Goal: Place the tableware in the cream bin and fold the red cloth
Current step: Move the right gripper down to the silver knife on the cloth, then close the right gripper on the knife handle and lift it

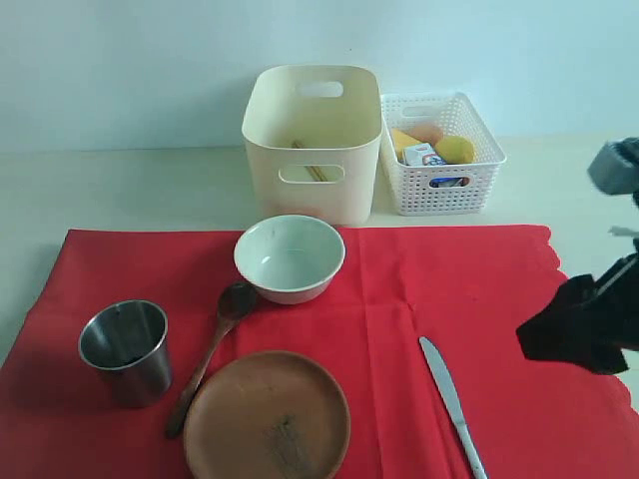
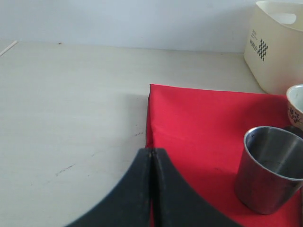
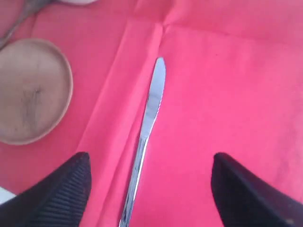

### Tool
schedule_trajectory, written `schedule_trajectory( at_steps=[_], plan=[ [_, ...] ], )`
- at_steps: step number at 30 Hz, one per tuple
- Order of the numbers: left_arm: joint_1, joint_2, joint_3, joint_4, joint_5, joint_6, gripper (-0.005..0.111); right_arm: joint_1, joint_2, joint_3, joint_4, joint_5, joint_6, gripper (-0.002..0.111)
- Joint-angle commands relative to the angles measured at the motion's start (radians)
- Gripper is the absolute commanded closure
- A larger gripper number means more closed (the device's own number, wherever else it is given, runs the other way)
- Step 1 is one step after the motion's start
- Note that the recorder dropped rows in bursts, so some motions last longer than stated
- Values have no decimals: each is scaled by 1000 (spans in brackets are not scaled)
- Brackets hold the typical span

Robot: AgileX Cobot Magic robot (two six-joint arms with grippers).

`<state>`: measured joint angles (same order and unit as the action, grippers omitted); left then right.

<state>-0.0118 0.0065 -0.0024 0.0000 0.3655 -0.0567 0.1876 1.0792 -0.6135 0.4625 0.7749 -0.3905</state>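
On the red cloth (image 1: 449,289), a knife (image 1: 451,399) lies at 3 o'clock from the brown plate (image 1: 268,414); the right gripper (image 3: 150,158) is spread, the left gripper (image 2: 151,153) pressed together.

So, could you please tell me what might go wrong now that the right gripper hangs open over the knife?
1. The knife lies flat and thin on the red cloth, so the open right gripper may pinch fabric with it or slip off.
2. A tugged cloth could shift or tip the steel cup and bowl standing on it.
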Motion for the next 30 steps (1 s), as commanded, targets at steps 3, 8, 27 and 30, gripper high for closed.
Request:
schedule_trajectory(
  at_steps=[3, 8, 27, 30],
  plan=[
    [1, -7, 2, -6, -11, -4, 107, 151, 123, 4, -83, -44, 27, 46],
    [1, -7, 2, -6, -11, -4, 107, 237, 229, 4, -155, -99, 105, 62],
    [1, -7, 2, -6, -11, -4, 107, 359, 583, -46, -281, -229, 365, 65],
    [1, -7, 2, -6, -11, -4, 107, 359, 601, -46, -281, -245, 370, 65]
  ],
)
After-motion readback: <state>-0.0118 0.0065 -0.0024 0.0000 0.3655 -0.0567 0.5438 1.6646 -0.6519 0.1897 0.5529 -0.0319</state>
